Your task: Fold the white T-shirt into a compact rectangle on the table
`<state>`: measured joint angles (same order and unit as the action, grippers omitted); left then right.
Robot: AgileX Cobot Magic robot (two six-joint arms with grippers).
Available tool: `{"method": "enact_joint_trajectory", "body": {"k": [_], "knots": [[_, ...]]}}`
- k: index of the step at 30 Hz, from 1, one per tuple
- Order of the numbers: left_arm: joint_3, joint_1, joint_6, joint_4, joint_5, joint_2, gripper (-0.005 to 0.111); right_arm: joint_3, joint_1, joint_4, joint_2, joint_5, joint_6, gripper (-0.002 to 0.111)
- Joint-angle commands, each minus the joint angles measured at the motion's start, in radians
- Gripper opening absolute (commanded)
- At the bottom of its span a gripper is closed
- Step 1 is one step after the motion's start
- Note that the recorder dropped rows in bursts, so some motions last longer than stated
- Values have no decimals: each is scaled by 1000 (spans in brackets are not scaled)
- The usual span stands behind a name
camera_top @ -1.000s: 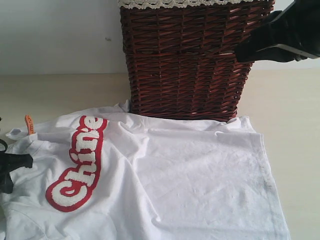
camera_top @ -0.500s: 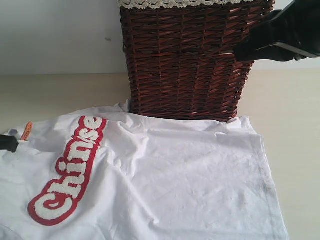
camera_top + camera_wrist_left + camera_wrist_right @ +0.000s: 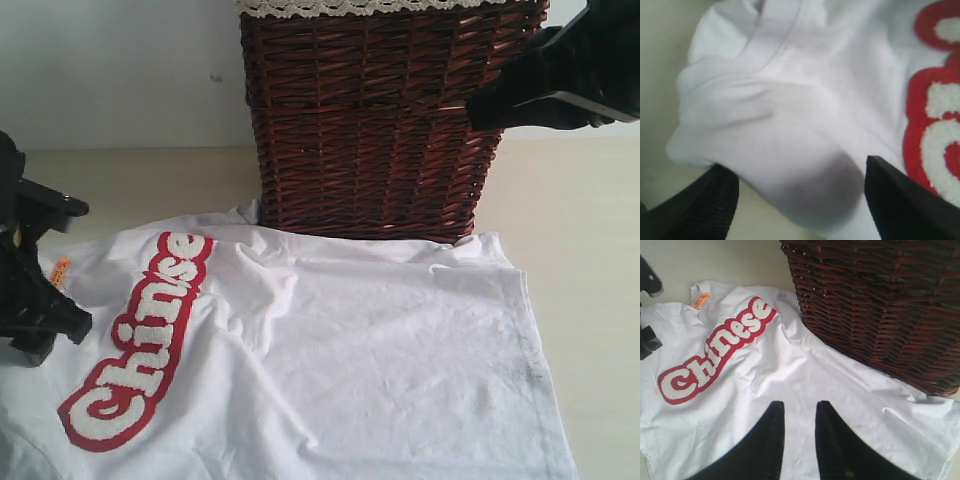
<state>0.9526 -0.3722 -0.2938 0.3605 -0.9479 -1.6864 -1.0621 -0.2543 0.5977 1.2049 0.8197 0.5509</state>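
— Now the left gripper (image 3: 84, 265) is standing spread toward the left edge of the table (image 3: 590, 250), letting go of the white T-shirt (image 3: 380, 360) it was pinching a second ago.
— So the shirt is lying flat and unfolded, lettering (image 3: 140, 340) stretched out; folding is probably only beginning. The right gripper (image 3: 800, 407)?
— Hovering narrowly parted, empty, by the basket (image 3: 380, 130) near the far edge; the shirt is not touching it.
— Counting: one shirt, one basket, two grippers.
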Motion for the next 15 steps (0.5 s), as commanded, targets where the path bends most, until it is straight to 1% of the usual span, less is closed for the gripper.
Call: {"method": "enact_joint_trajectory", "body": {"k": [1, 2, 4, 5, 6, 7, 8, 9, 10, 12, 13, 15], "knots": [[1, 3, 25, -52, 96, 139, 69, -2, -2, 5, 0, 4, 4, 24], [1, 5, 23, -52, 100, 161, 69, -2, -2, 5, 0, 4, 4, 24], [1, 42, -19, -52, 65, 212, 69, -2, -2, 5, 0, 4, 4, 24], [-1, 89, -22, -86, 4, 221, 69, -2, -2, 5, 0, 4, 4, 24], [-11, 125, 26, -121, -56, 222, 69, -2, -2, 7, 0, 4, 4, 24], [-39, 178, 119, -211, -122, 218, 69, -2, -2, 10, 0, 4, 4, 24], [-68, 214, 175, -286, -143, 217, 69, -2, -2, 10, 0, 4, 4, 24], [-103, 255, 269, -393, -135, 217, 69, -2, -2, 12, 0, 2, 4, 24], [-121, 261, 325, -460, -124, 217, 68, -2, -2, 13, 0, 2, 4, 24], [-154, 261, 406, -566, -115, 213, 63, -2, -2, 13, 0, 4, 4, 24], [-170, 261, 436, -594, -115, 208, 58, -2, -2, 13, 0, 4, 4, 24], [-201, 261, 451, -590, -108, 195, 48, -2, -2, 13, 0, 4, 6, 24]]}}
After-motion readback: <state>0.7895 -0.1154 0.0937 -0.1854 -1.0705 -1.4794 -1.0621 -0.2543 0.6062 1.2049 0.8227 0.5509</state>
